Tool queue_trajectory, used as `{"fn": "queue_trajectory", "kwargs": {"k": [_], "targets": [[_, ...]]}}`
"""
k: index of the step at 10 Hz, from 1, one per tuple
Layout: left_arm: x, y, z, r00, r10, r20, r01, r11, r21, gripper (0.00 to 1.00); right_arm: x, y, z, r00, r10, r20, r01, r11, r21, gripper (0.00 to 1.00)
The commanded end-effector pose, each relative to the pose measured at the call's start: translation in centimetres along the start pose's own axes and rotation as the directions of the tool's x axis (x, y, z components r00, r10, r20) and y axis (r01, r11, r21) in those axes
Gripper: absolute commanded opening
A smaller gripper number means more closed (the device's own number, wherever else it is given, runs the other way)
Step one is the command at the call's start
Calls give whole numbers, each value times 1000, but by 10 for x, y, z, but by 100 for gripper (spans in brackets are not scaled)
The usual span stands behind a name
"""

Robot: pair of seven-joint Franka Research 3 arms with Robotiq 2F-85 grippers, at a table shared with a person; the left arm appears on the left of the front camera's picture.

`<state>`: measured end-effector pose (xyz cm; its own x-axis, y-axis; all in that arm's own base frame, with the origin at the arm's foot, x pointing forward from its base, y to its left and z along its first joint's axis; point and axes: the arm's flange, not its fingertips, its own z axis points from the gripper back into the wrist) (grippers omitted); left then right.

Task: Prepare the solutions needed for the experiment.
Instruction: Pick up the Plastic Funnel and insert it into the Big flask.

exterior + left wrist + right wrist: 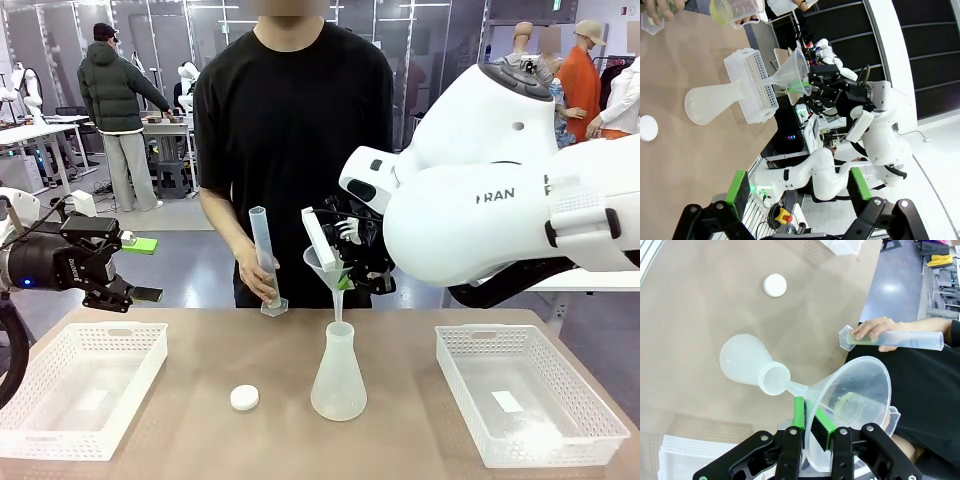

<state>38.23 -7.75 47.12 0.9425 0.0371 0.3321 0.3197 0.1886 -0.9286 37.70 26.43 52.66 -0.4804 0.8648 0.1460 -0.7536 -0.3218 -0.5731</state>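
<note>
Presently under way: setting the funnel into the flask, by my reading. The right claw [812, 417] is clamped on the rim of the funnel [855, 390], and the funnel's stem sits at the mouth of the conical flask [338, 375].
Flask: upright at the middle of the tabletop [200, 340], between two white baskets [80, 385].
Solutions: pale yellow liquid [727, 12] shows in a clear beaker [742, 15] that fingers hold up near the funnel. I cannot tell through the frosted wall whether any has reached the flask.
Person's hand [871, 330]: grips the base of a tilted measuring cylinder [910, 340], just beside the funnel.
Left claw [142, 269]: jaws apart, nothing in them, hanging above the left basket and well apart from the flask.
Next move calls for: a steady, level funnel with its stem in the neck while the person tips liquid in. The white cap [244, 398] lying near the flask likely closes it afterwards.
Writing: "FRAN" on the right arm's casing [497, 197], with the rest cut off. The small white lettering on the left claw's body is too small to read.
Labels: none legible on the flask, cylinder or baskets.
</note>
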Motion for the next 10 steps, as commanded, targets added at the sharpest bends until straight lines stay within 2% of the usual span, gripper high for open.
{"fn": "queue_trajectory", "kwargs": {"k": [1, 9, 10], "targets": [[1, -2, -2, 1000, 9, 9, -9, 1000, -25, 100, -9, 3, -9, 999, 2, 51, -2, 1000, -6, 6], [1, -2, -2, 1000, 9, 9, -9, 1000, -25, 100, -24, 13, -36, 997, -32, 69, 31, 999, 18, 6], [1, -2, -2, 1000, 9, 9, -9, 1000, -25, 100, -24, 14, -36, 996, -42, 73, 40, 999, 32, 11]]}}
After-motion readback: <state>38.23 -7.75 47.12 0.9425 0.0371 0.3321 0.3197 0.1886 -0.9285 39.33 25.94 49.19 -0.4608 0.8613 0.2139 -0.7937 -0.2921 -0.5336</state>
